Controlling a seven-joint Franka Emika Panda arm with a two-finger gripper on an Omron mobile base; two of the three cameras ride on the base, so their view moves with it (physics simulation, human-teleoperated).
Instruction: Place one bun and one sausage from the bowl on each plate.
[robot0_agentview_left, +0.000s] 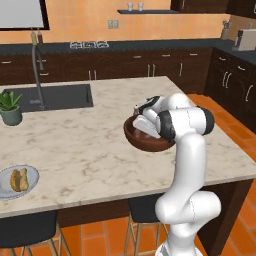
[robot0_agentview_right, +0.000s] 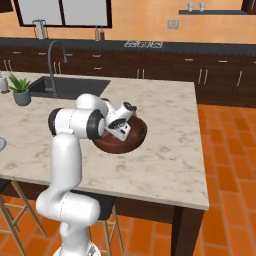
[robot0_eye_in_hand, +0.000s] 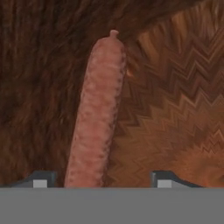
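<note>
**Operator:** While I have the end effector (robot0_eye_in_hand: 99, 180) down inside the bowl (robot0_agentview_left: 134, 136), its fingertips stand apart on either side of the sausage (robot0_eye_in_hand: 98, 113) — open, not clamped on it as far as I can see. The bowl sits on the tabletop (robot0_agentview_left: 90, 150) toward its right side.

**Partner:** What worries you?

**Operator:** The sausage lies closer to my left fingertip (robot0_eye_in_hand: 39, 180) than to the other, so closing could nudge it sideways. It's a smooth, rounded pink cylinder with a pinched end; I judge it could roll or squirt out along the bowl's curved, wood-grained floor.

**Partner:** And the plates?

**Operator:** One pale plate (robot0_agentview_left: 33, 172) near the tabletop's left edge already carries what looks like a bun — well apart from the bowl, a long carry.
</note>
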